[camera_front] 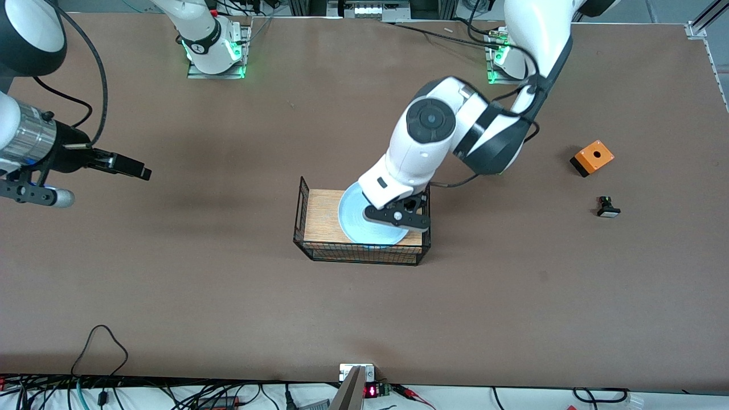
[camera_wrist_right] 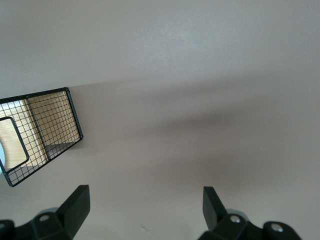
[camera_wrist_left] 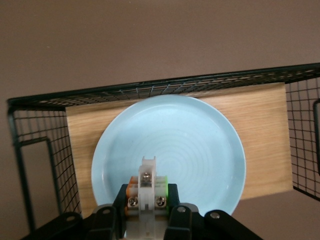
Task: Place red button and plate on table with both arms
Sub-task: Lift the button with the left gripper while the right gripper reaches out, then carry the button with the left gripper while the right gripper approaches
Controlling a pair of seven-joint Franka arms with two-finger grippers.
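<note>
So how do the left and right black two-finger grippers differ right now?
The left gripper is shut on a small whitish switch piece, while the right gripper is open and holds nothing. The left gripper is over the round light-blue plate that sits on the wood-topped black wire rack. The right gripper is over the brown table, toward the right arm's end. Both are black and two-fingered.

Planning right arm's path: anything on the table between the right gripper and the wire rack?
Nothing: front view shows bare table between right gripper and wire rack.
</note>
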